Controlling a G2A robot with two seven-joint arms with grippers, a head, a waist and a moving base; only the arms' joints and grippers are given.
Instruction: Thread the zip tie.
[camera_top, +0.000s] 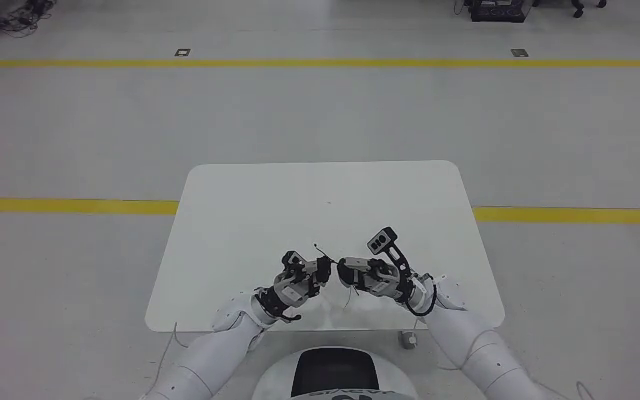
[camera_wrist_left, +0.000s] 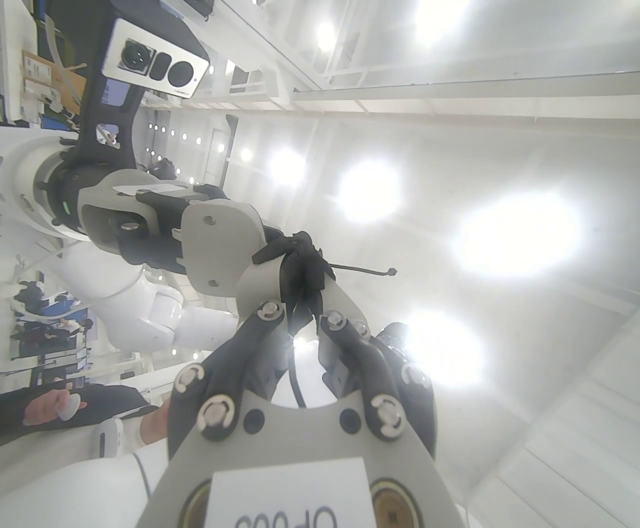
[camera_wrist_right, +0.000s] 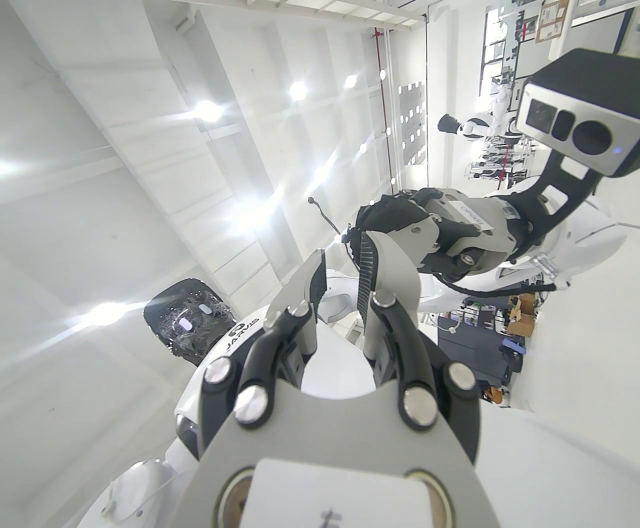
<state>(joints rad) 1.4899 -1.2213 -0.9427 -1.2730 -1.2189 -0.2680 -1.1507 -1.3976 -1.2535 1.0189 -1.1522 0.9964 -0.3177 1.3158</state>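
Since the left claw (camera_wrist_left: 302, 270) pinches the zip tie (camera_wrist_left: 391, 272) tail-out over the surface (camera_top: 400, 190) near its front edge, the right claw (camera_wrist_right: 344, 247) sits slightly open, probably to catch it.

Top camera, above the arms, looks down on the table (camera_top: 320, 200) and the floor (camera_top: 320, 110) beyond. Wrist cameras ride close behind the left gripper (camera_wrist_left: 302, 277) and right gripper (camera_wrist_right: 342, 250), tilted up at ceiling lights (camera_wrist_left: 370, 190); all share the grippers' meeting point over the table's near edge.
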